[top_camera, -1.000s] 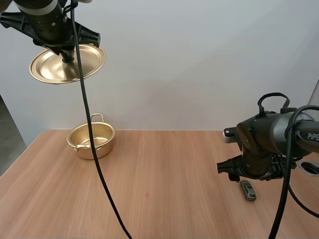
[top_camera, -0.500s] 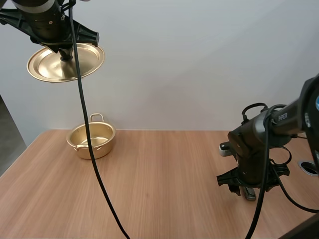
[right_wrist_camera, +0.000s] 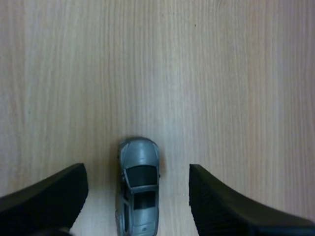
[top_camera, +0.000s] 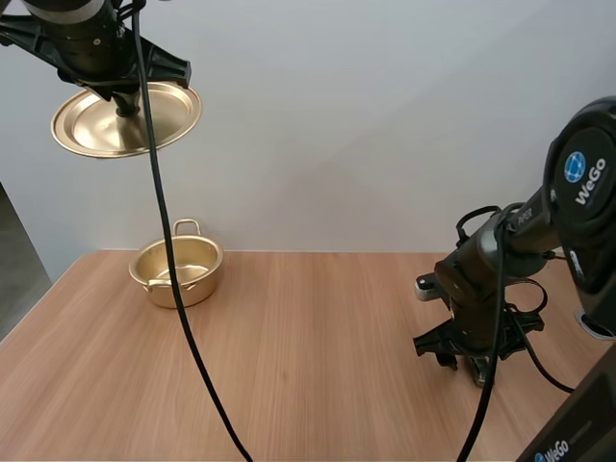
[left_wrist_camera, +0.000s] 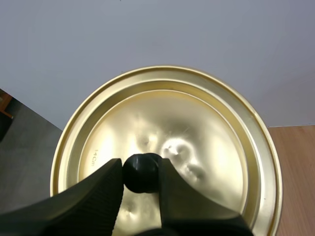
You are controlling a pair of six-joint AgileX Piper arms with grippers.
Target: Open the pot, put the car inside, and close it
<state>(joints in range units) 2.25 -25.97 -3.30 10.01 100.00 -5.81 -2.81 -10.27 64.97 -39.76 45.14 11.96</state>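
Right wrist view: wide right pincer (right_wrist_camera: 137, 171) straddles car (right_wrist_camera: 139, 189); high view: left pincer (top_camera: 126, 108) holds lid (top_camera: 89, 131) aloft

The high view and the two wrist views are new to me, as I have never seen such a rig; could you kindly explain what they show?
These are two robot arms at a wooden table. The high view looks down from behind them; each wrist view comes from a camera on one arm. The left gripper pinches the black knob of the golden lid, held high above the table. The open golden pot stands on the table. The right gripper is open, straddling a grey toy car that lies on the table.
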